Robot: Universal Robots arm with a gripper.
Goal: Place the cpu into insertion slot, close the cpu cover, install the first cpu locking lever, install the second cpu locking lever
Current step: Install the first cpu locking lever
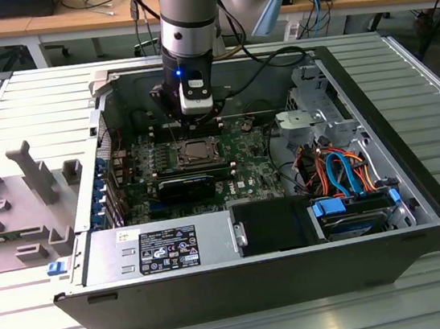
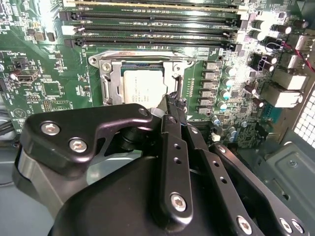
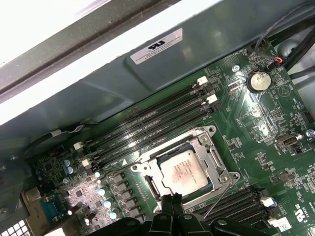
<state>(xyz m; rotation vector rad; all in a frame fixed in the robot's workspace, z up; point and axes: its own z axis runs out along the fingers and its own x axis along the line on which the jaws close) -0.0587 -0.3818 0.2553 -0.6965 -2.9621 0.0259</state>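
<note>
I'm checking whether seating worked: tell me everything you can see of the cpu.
The cpu is a small, flat square chip with a pale silvery-grey metal top bearing faint print. It lies level in the insertion slot, with the metal frame of the cpu cover around its edges. The shut pincer hangs by one edge; contact cannot be judged.

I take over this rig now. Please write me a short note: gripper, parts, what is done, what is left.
Gripper: shut, tips at the slot's edge.
Small flat silvery-grey square cpu: lying in the dark metal-rimmed square insertion slot.
Thin silvery windowed cpu cover: down over it.
Done: placing, cover closing.
Left: both locking levers, it seems; a thin wire lever stands loose beside the gripper.
</note>
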